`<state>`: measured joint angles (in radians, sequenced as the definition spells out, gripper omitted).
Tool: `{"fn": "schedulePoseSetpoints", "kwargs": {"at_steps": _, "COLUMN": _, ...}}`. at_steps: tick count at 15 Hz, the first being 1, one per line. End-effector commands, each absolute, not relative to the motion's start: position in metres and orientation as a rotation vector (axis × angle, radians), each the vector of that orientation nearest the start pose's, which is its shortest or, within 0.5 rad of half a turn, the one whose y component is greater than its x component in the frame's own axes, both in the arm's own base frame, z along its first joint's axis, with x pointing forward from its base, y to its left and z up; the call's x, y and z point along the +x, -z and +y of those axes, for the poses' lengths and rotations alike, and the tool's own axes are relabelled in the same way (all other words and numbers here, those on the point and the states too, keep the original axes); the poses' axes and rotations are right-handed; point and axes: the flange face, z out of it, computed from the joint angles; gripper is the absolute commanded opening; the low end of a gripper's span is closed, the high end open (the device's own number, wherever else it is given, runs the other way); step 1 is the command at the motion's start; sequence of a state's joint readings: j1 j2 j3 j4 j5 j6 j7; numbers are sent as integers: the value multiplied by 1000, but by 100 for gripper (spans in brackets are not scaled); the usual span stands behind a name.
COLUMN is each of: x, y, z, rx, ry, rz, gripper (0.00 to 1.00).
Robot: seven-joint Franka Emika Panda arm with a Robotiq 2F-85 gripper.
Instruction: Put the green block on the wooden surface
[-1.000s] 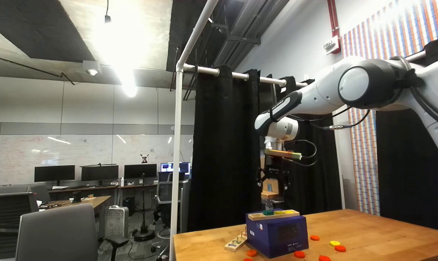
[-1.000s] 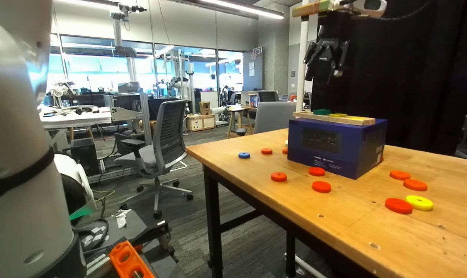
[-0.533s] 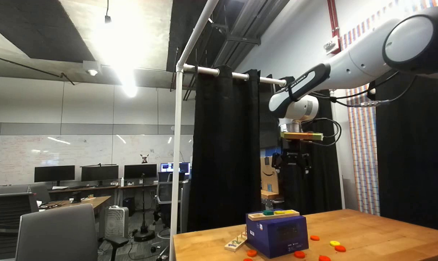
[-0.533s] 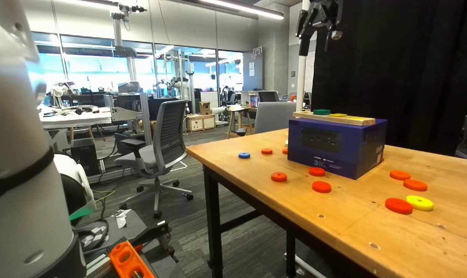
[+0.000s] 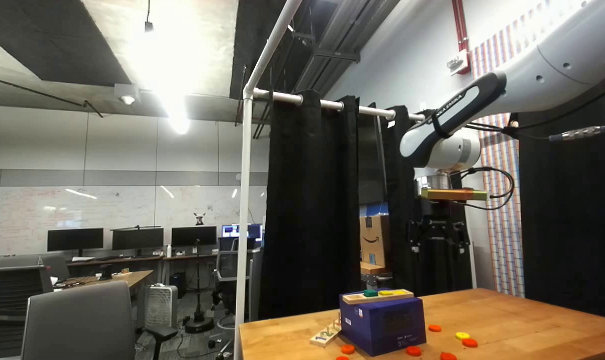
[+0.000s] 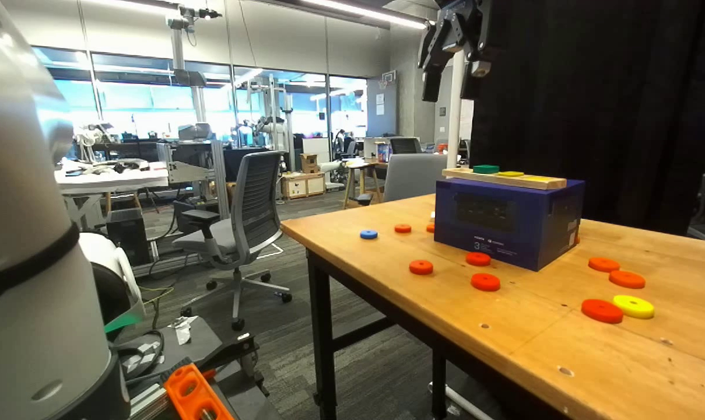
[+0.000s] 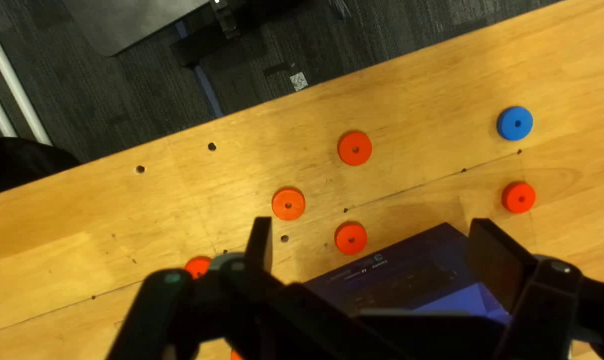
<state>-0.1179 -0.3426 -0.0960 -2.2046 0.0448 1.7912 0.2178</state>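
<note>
white arm (image 5: 522, 92) with black lettered trim (image 5: 493, 82), looped black cables (image 5: 482, 169), angular black gripper (image 7: 371, 231)

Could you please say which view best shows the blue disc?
The wrist view: the blue disc appears whole from above, its hole clear. In an exterior view the disc is smaller, seen aslant; no further view shows it.

Looks like a robotics lab | judged by long scribbled whiteboard (image 5: 122, 210), black flat-screen monitors (image 5: 137, 239), grey mesh swivel chair (image 6: 258, 204), white-and-black jointed robot arm (image 5: 532, 85)
</note>
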Motion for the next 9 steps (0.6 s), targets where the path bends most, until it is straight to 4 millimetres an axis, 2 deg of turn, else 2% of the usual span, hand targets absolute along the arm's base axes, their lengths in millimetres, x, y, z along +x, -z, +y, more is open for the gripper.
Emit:
{"fn": "schedulePoseSetpoints", "kwargs": {"at_steps": 1, "x": 401, "y": -497, "z": -90, "rx": -3023, "ry": -76, "rz": 527, "gripper": 100}}
{"fn": "schedulePoseSetpoints", "kwargs": {"at_steps": 4, "x": 382, "y": -481, "z": -89, "rx": -3032, "ry": -98, "rz": 418, "gripper": 100}}
{"fn": "schedulePoseSetpoints", "kwargs": {"at_steps": 9, "x": 349, "y": -472, "z": -90, "rx": -3050, "ry": -123, "rz": 372, "gripper": 100}}
